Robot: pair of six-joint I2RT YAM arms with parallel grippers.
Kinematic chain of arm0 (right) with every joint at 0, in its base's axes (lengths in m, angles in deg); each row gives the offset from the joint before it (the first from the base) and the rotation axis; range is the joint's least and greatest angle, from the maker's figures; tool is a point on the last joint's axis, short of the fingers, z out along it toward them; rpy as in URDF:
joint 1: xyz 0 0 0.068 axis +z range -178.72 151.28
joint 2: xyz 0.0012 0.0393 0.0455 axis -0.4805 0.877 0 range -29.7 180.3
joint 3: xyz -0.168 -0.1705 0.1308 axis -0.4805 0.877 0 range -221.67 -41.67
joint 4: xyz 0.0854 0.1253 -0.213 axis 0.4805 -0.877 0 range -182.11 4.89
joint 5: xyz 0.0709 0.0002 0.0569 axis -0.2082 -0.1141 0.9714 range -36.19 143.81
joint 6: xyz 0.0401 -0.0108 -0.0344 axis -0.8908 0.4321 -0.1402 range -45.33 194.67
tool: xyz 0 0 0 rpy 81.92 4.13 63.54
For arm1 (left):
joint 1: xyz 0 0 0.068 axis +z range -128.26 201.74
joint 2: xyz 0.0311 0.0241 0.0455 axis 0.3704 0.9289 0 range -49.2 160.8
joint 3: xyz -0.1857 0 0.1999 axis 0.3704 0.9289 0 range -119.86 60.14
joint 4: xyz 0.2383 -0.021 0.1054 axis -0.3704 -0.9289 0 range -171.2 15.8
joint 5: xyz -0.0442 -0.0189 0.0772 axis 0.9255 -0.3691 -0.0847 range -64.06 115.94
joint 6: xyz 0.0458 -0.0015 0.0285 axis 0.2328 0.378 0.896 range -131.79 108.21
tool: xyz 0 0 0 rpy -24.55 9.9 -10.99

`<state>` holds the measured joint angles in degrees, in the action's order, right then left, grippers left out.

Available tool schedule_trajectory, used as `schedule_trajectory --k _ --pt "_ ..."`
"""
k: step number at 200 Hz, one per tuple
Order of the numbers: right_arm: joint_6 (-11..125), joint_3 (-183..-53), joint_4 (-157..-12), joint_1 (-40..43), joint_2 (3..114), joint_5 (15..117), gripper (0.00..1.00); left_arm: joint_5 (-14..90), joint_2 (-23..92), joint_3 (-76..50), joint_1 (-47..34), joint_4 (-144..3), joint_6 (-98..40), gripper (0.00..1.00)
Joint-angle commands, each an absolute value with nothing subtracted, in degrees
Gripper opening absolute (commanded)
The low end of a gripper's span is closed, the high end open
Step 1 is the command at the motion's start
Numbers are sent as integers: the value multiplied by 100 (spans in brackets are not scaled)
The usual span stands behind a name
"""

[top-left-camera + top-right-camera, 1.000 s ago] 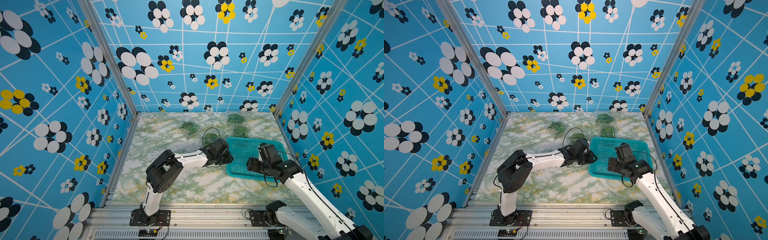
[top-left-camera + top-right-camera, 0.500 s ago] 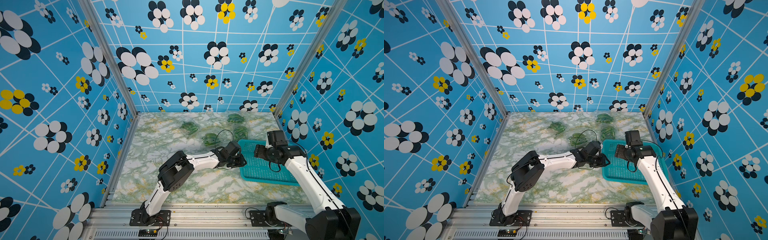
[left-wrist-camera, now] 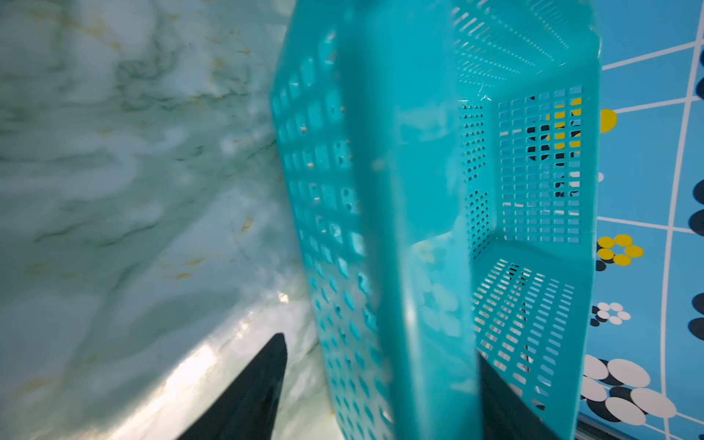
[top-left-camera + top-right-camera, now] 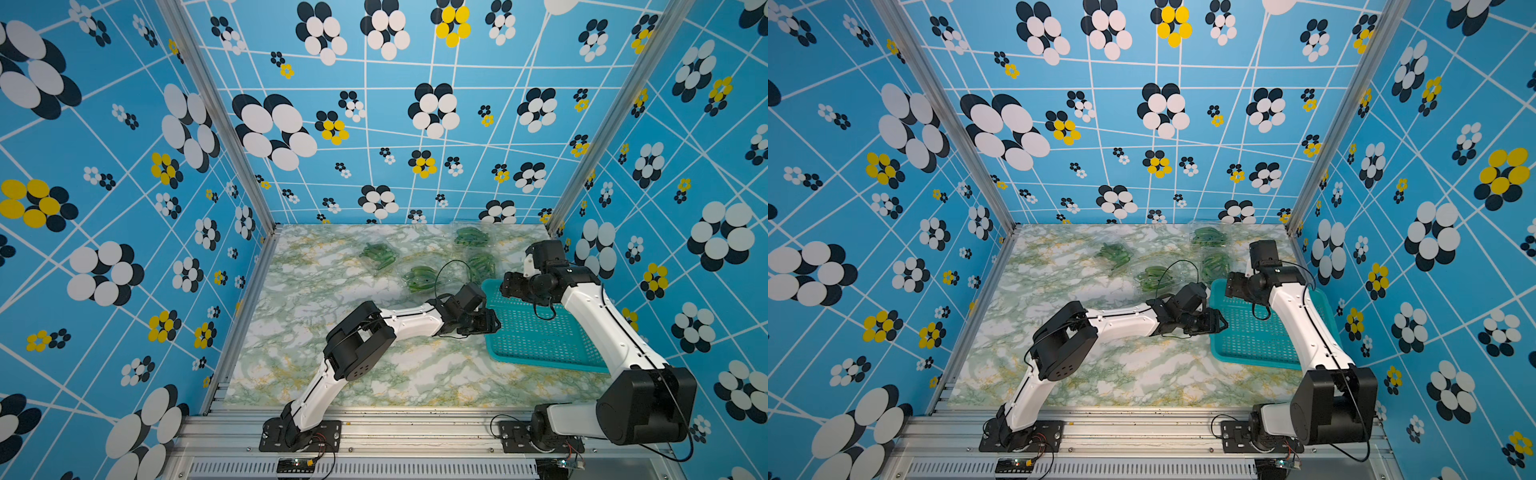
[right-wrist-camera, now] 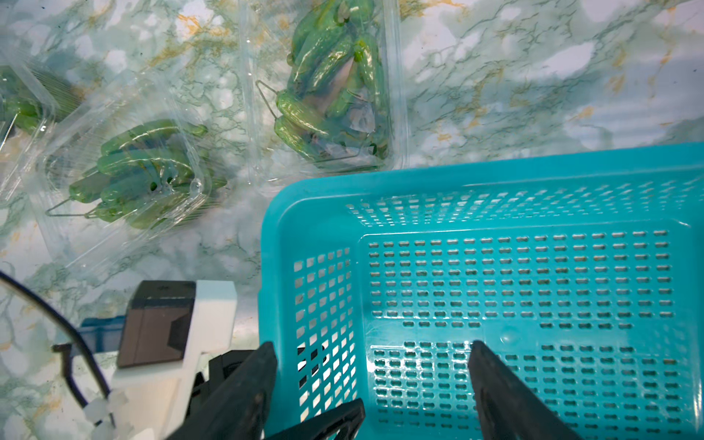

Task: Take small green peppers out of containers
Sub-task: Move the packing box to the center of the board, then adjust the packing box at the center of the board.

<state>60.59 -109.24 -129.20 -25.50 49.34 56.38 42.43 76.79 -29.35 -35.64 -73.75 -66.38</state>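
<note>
Along the right side of the marble tabletop (image 4: 324, 291), the teal basket (image 4: 548, 332) sits nearer the right wall than it did a second ago, its far left corner now just beside the nearest of the containers (image 4: 482, 266); the left gripper (image 4: 493, 325), closed tighter about the basket's left rim a moment back, has spread its jaws; in the left wrist view its fingers (image 3: 263, 388) straddle the wall with bare marble showing beside one, so I judge the basket placed and let go; the right gripper (image 4: 505, 287) has swung from the basket's near edge to that far left corner, jaws apart and empty; no pepper is out yet; the small green peppers (image 5: 331, 87) lie inside their clear boxes, four bunches along the back in both top views; the closest box lies just beyond the right gripper, while the left gripper is farther from all four.
</note>
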Motion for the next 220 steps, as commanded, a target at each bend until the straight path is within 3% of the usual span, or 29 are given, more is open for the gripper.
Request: schedule_trajectory --k 1,74,141,176,220 --pt "6174 -11156 -12725 -2584 4989 5916 81 4101 7026 -2568 -3478 -7304 -6272 71" --pt "6160 -11749 -12219 -2351 5599 6812 81 3553 5396 -1251 -2902 -7684 -5733 74" --pt "6027 -13124 -12179 -1154 7030 6475 80 3736 3669 654 -891 -7748 -5706 75" --pt "6027 -14160 -12213 -971 8091 6270 81 4113 3602 1140 -196 -7486 -5661 76" --pt "6097 -15523 -12500 -899 9402 6046 81 4457 4234 1273 -23 -6776 -5661 76"
